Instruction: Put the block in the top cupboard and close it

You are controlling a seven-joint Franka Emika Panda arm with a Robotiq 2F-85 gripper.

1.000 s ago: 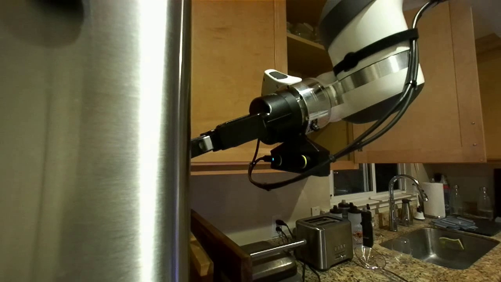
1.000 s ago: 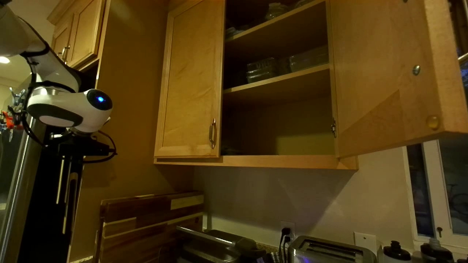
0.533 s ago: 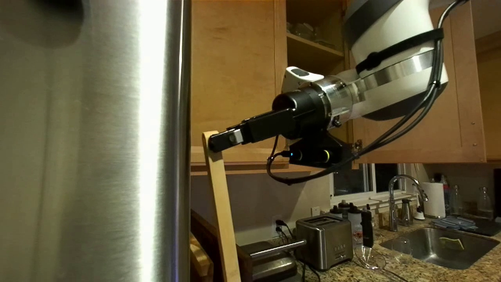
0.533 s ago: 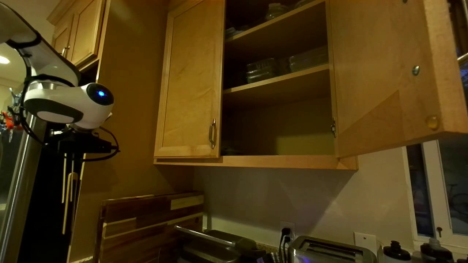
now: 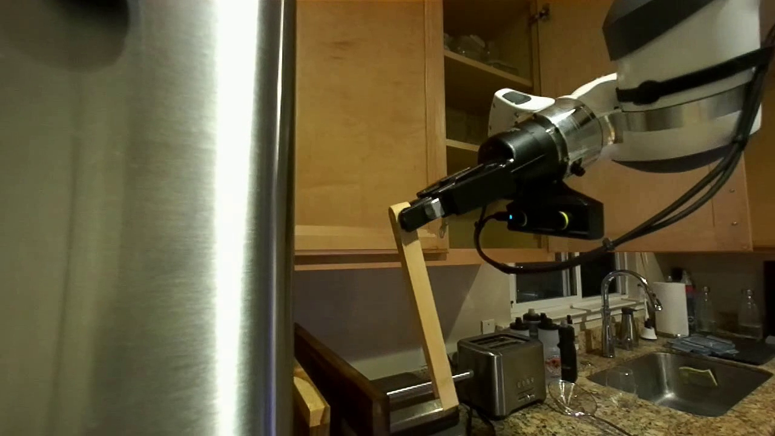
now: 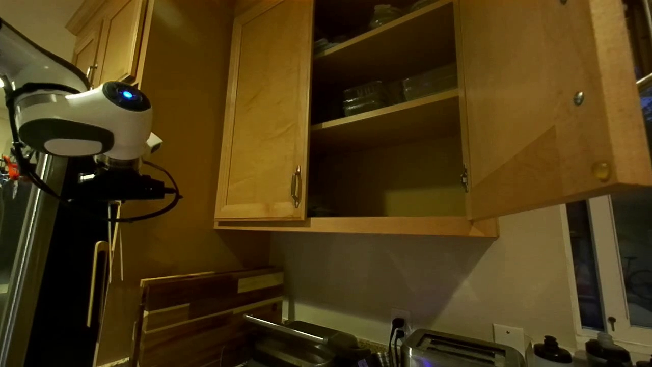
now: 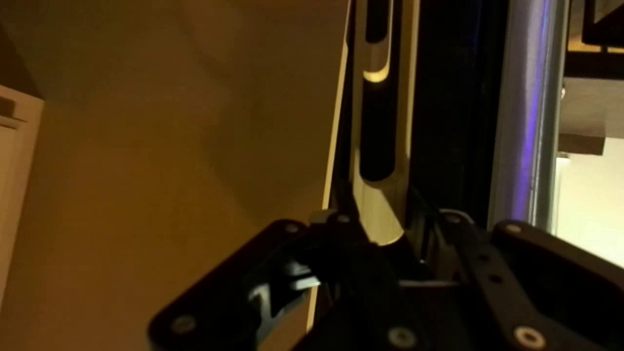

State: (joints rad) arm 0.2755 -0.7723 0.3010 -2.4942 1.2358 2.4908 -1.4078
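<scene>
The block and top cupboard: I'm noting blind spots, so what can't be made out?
Top cupboard, upper end: cut off by the top edge, both exterior views.
Space behind its closed door: hidden by that door, both exterior views.
Items on its shelves: too dim to identify, both exterior views.
Block, gripped patch: covered by the gripper in an exterior view.

Top cupboard [image 6: 387, 109] partly out of view

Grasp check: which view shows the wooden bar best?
An exterior view: the wooden bar shows both ends there. It's also in an exterior view as slim strips; the wrist view has its gripped end, far end cropped.
</scene>
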